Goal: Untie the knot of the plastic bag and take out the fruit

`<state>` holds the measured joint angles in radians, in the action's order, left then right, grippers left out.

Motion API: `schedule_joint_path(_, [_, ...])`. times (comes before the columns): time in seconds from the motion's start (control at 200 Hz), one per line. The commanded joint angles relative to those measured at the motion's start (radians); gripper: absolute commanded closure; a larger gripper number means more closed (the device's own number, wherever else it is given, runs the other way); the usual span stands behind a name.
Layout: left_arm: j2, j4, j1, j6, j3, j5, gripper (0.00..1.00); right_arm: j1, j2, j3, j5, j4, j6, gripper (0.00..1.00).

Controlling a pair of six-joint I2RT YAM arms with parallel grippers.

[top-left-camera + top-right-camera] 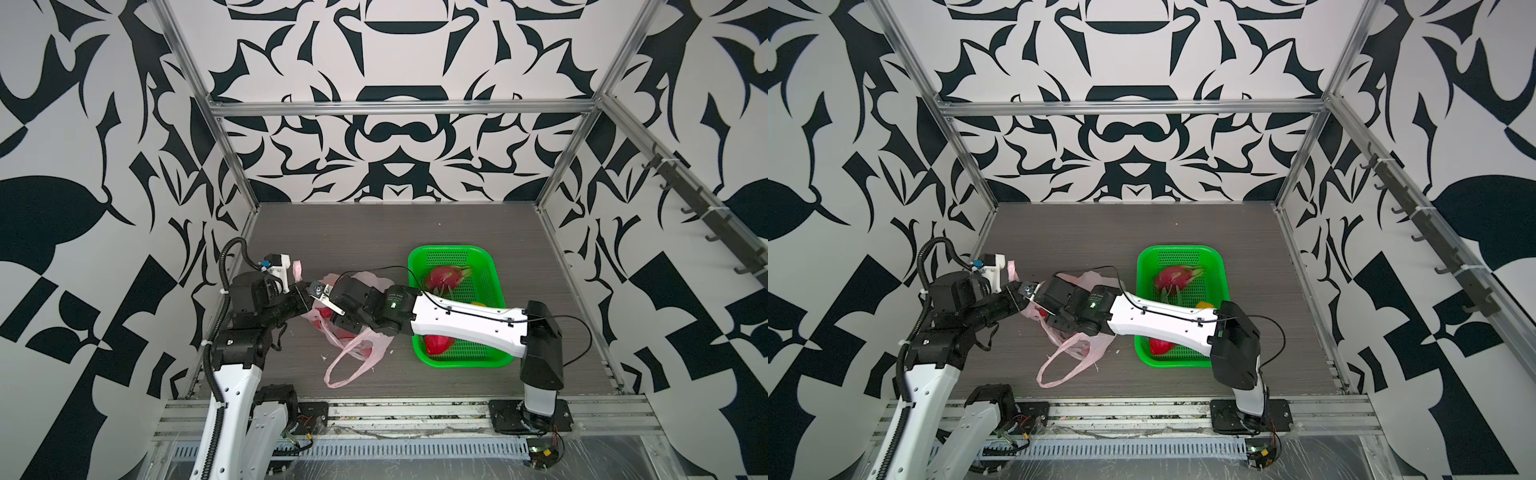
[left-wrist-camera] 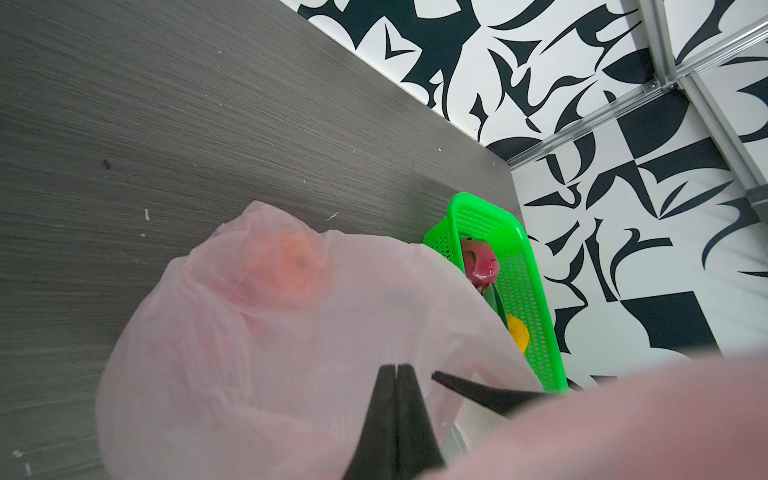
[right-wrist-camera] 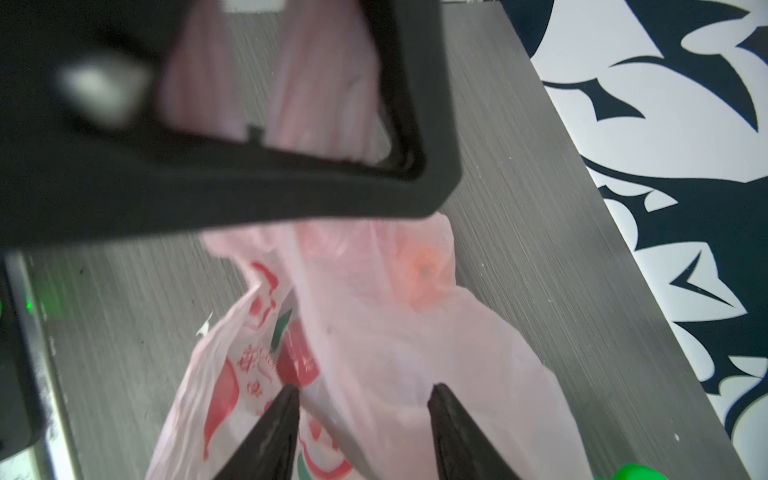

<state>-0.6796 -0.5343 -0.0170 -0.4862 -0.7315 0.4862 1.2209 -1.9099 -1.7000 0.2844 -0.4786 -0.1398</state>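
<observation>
left fingers (image 2: pixel 384 407): pressed together, pinching the plastic bag's pink film.
plastic bag (image 3: pixel 395 332): on the worktop (image 1: pixel 374 232) near its left edge.
orange (image 2: pixel 297 259): inside the bag, showing through the film.
right fingers (image 3: pixel 274 432): spread, tips straddling a fold of the bag.
green basket (image 1: pixel 453 250): toward the right edge, holding a dragon fruit (image 1: pixel 441 277).

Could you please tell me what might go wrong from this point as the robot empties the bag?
1. The right gripper is open directly over the plastic bag; closing now would likely catch film rather than the orange deeper inside.
2. The left gripper, shut, seems to pinch the bag's rim; a slip would collapse the opening.
3. The loose handle loop could snag the right arm.
</observation>
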Motion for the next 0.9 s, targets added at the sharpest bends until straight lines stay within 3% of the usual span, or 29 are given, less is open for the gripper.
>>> schedule_joint_path(0.0, [0.018,-0.045,-0.002,0.005,0.010,-0.003,1.00,-0.019,-0.013,-0.058,-0.023,0.077,-0.039,0.51])
schedule_joint_path(0.165, [0.040,-0.050,-0.001,-0.011,0.023,-0.012,1.00,-0.045,-0.033,-0.068,-0.077,0.130,-0.020,0.86])
schedule_joint_path(0.31, [0.062,-0.073,-0.002,-0.028,0.030,-0.002,0.59,-0.068,-0.011,-0.062,-0.123,0.168,0.026,0.99])
schedule_joint_path(0.405, [0.083,-0.090,-0.002,-0.042,0.038,0.003,0.47,-0.082,0.001,-0.069,-0.128,0.170,0.061,1.00])
schedule_joint_path(0.64, [0.112,-0.090,-0.001,-0.064,0.068,0.024,0.46,-0.104,0.015,-0.103,-0.144,0.148,0.112,1.00])
schedule_joint_path(0.895, [0.081,-0.038,-0.002,-0.070,0.112,0.039,0.55,-0.113,0.035,-0.119,-0.153,0.138,0.138,1.00])
